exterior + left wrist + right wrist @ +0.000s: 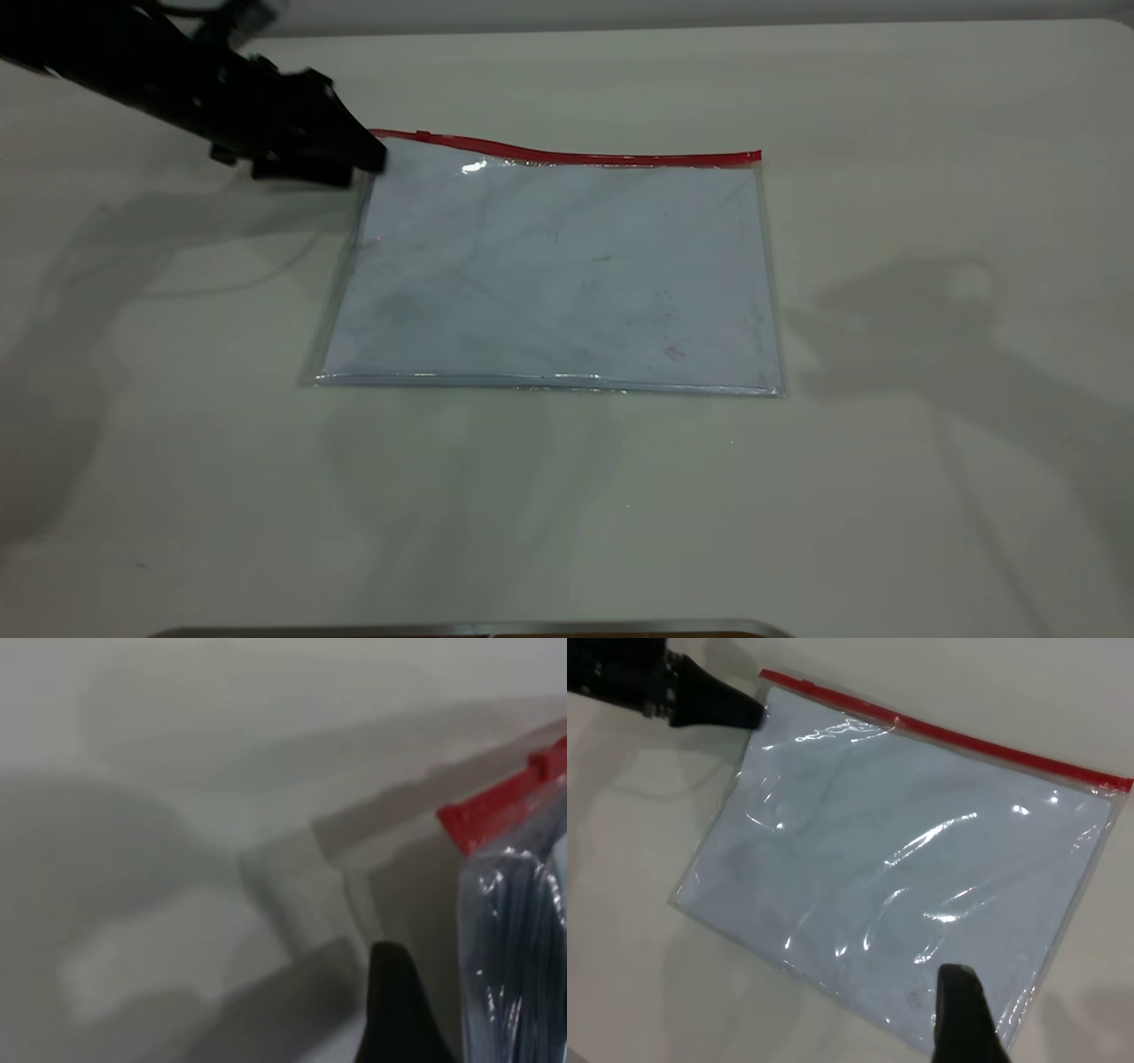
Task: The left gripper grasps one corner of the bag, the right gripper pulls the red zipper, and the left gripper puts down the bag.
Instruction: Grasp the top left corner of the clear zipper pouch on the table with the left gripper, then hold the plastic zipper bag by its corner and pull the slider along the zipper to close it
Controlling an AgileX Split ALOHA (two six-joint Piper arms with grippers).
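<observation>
The bag (554, 275) lay flat on the bench (930, 496). The left end effector (376, 159) sat at its zipper-side corner (gripper open); the corner was not yet grasped. Next, the right end effector, hovering above the bag, must reach the red zipper (567, 156).

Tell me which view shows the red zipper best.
The exterior view: the red zipper runs unbroken along the bag's far edge. The right wrist view also shows its full length, slanted; the left wrist view catches only one end.

A plain pale table (886, 496) with soft shadows, a metallic edge (469, 629) at its near side.
</observation>
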